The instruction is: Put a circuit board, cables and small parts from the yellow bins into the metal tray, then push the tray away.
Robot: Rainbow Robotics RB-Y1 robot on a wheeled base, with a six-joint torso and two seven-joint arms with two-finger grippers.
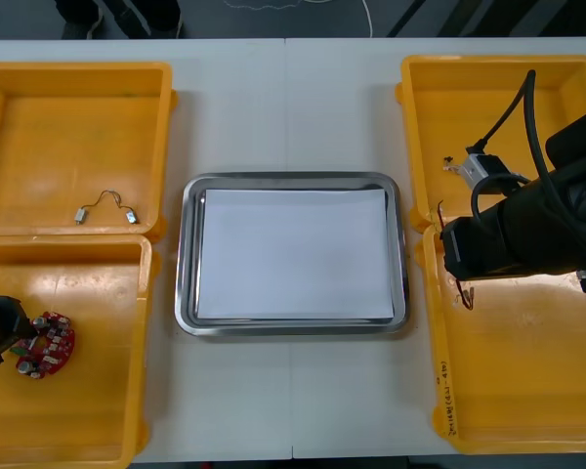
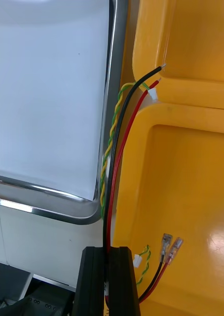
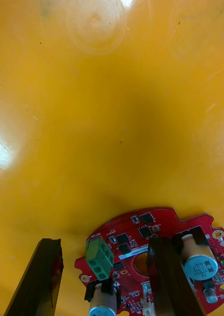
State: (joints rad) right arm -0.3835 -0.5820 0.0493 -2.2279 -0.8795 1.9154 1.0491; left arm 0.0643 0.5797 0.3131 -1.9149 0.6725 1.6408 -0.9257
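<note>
First, your left gripper is low in the near-left yellow bin, fingers spread and clamping nothing: one stands beside the round red circuit board, one over its middle. The board is probably light, stiff and fragile on top, so pinch its bare rim. The metal tray lies mid-table, white inside. Your right gripper is clamped on a cable bundle trailing beside the tray's right rim; expect it to be limp and swaying.
</note>
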